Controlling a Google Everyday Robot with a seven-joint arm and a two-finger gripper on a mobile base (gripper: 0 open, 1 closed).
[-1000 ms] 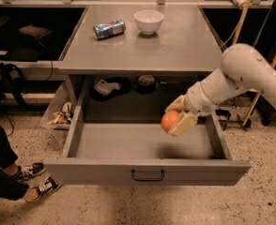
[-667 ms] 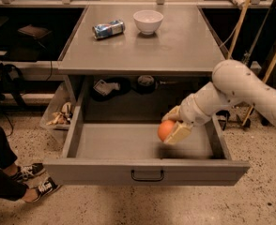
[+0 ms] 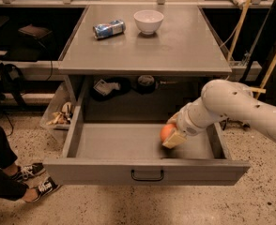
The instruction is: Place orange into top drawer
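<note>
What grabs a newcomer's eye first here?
The gripper of the white robot arm hangs low in the right part of the pulled-out wide grey metal top drawer, shut on the round orange fruit. Above, on the grey cabinet top, a white bowl stands beside a blue-silver can lying on its side.

This looks like a robotics lab or test room rather than a home. A plain grey metal table [image 3: 189,41] stands on a speckled hard floor [image 3: 250,203], with dark utility shelving [image 3: 20,18] and loose cables [image 3: 9,76] behind it. Wooden poles [image 3: 237,25] lean at the right, and a clear bin [image 3: 53,121] of odds and ends sits below at the left. A white robot arm [image 3: 241,104] reaches in; its gripper [image 3: 172,135] sits inside the open drawer [image 3: 105,172], right of centre, clasping an orange [image 3: 165,131]. A bystander's sneakers [image 3: 37,186] show at the left edge.
</note>
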